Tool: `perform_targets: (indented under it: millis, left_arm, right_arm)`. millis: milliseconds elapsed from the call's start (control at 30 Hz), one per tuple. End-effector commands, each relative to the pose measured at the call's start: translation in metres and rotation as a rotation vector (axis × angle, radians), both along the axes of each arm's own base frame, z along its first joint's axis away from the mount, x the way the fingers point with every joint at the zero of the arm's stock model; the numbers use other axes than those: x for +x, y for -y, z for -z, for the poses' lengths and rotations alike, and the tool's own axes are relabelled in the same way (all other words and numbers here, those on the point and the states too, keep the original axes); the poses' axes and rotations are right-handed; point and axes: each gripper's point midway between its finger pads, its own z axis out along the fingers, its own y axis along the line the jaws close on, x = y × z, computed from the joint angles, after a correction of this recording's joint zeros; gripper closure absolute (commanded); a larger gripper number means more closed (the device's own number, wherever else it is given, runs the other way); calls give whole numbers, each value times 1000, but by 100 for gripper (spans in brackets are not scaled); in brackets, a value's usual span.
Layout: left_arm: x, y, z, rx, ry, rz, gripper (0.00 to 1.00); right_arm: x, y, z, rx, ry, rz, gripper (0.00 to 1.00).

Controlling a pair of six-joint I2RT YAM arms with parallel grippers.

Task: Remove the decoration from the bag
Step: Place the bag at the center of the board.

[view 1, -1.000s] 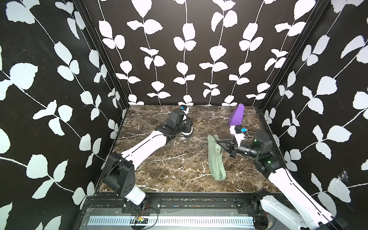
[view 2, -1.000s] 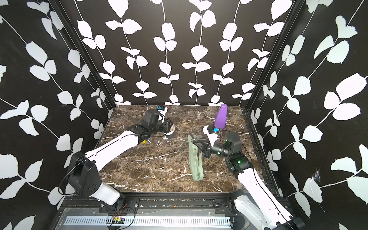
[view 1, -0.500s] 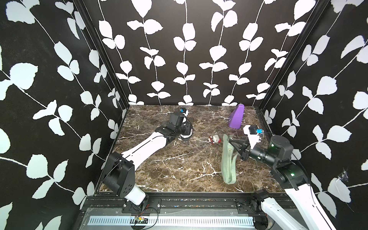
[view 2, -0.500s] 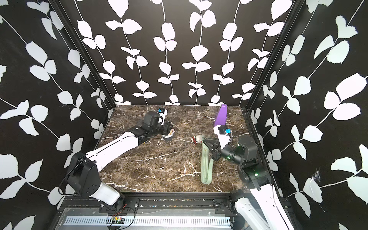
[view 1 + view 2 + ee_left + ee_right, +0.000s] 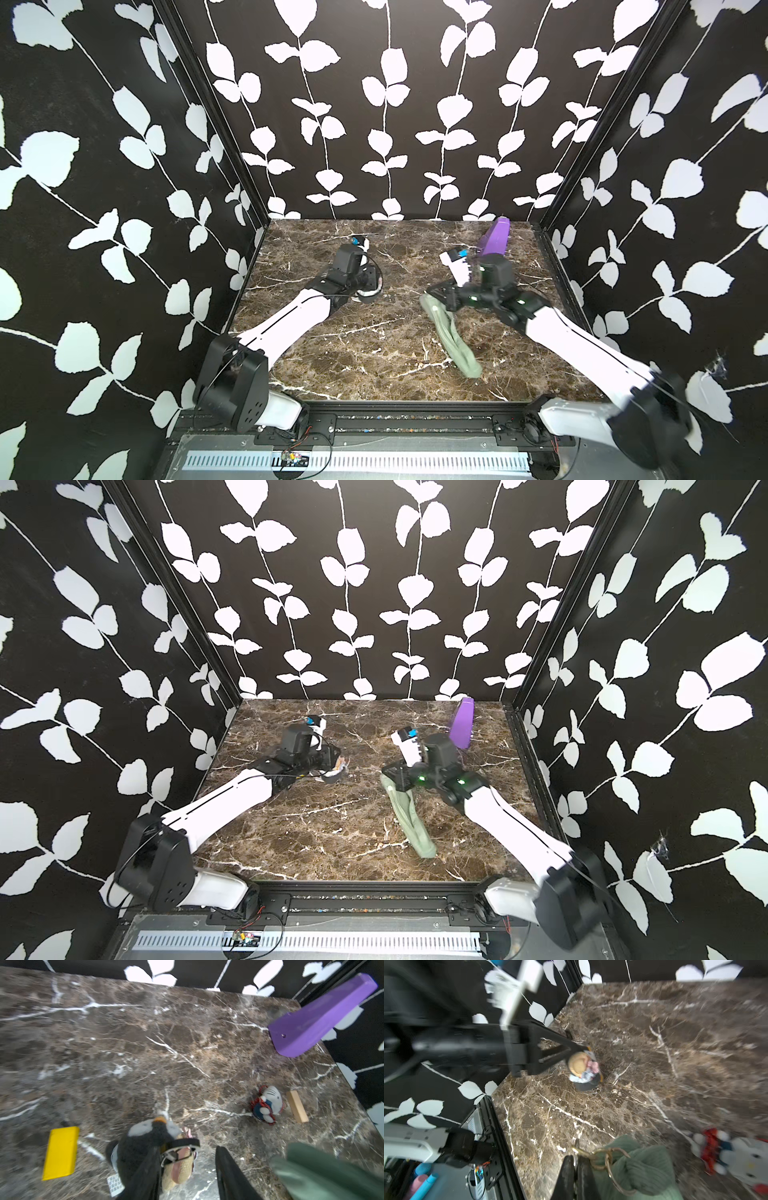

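- The right hand (image 5: pixel 575 1157) is clenching on the gold metal ring (image 5: pixel 607 1161) of the soft sage-green fabric bag (image 5: pixel 451 336).
- The bag is hanging tilted from that hand, with its lower end lying on the brown marble surface (image 5: pixel 374 332).
- The left hand (image 5: pixel 187 1148) is standing released, with one finger touching the black-and-white penguin plush toy (image 5: pixel 143 1142) on the surface.

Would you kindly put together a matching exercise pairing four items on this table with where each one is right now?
1 bag
2 purple wedge
3 yellow block
4 white cat plush

A beside the wooden block
B standing at the back right corner
C held at its gold ring by the right gripper's shut fingers
D lying flat near the penguin plush

Pairs: 1-C, 2-B, 3-D, 4-A
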Motion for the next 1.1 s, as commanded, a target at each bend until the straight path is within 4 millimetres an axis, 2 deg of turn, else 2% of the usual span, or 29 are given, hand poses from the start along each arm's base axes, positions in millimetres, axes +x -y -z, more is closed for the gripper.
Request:
perform_targets:
  millis: [0, 100, 200, 367, 500, 667, 767, 900, 1067]
  left_arm:
    - [0, -10, -23, -24, 76, -29, 55]
    - [-3, -18, -24, -14, 77, -38, 55]
    - [-5, -22, -27, -10, 83, -41, 55]
    - [-7, -25, -27, -18, 84, -45, 55]
    - [-8, -30, -24, -27, 81, -60, 55]
    - [-10, -46, -19, -24, 72, -127, 55]
    - [-12, -55, -17, -34, 65, -159, 55]
    - [-16, -57, -19, -39, 67, -158, 55]
    - [-18, -58, -20, -41, 70, -158, 55]
  right_arm:
    - [40, -33, -32, 120, 94, 29, 100]
    - [65, -56, -34, 172, 78, 29, 100]
    - [92, -80, -19, 166, 55, 32, 100]
    - [131, -97, -10, 144, 59, 98, 100]
    - [145, -114, -3, 115, 76, 127, 100]
    - [142, -138, 13, 91, 66, 125, 100]
    - [146, -138, 23, 97, 59, 146, 100]
    - [154, -126, 38, 32, 64, 166, 97]
    - [161, -106, 42, 37, 39, 170, 65]
